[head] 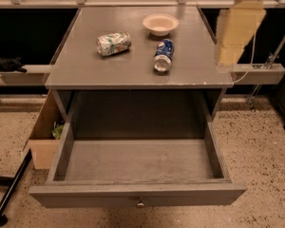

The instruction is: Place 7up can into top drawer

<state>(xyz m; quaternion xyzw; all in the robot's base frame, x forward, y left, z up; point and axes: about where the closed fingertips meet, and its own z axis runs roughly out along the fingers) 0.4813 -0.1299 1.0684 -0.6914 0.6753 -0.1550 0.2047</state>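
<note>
grey wood made up the whole stand: a flat tabletop point(85, 70) above, and below it the top drawer point(137, 161), pulled well out toward the camera, its shallow bed bare and its small round knob point(140, 204) at the front. it stood open, i judged, so that something could be lowered straight in from above.

the 7up can point(114, 43) lay on its side on the left half of the tabletop, dented, with nothing touching it and well apart from the drawer's opening. near it on the right, also on its side, lay a blue can point(163, 55), and behind that a pale bowl point(160, 24) sat upright. with two cans so near, a reach would need to pick the left one.

the gripper point(237, 32), a pale yellow shape, hung in the air over the right edge of the tabletop, well apart from the 7up can. whether it was open or closed could not be told.

a tan cardboard box point(43, 141) stood on the floor against the stand's left side, beside the drawer, no part of the job.

the task looked to be at its start: approaching the can was the step in hand, with grasp, carry and release all left to do.
</note>
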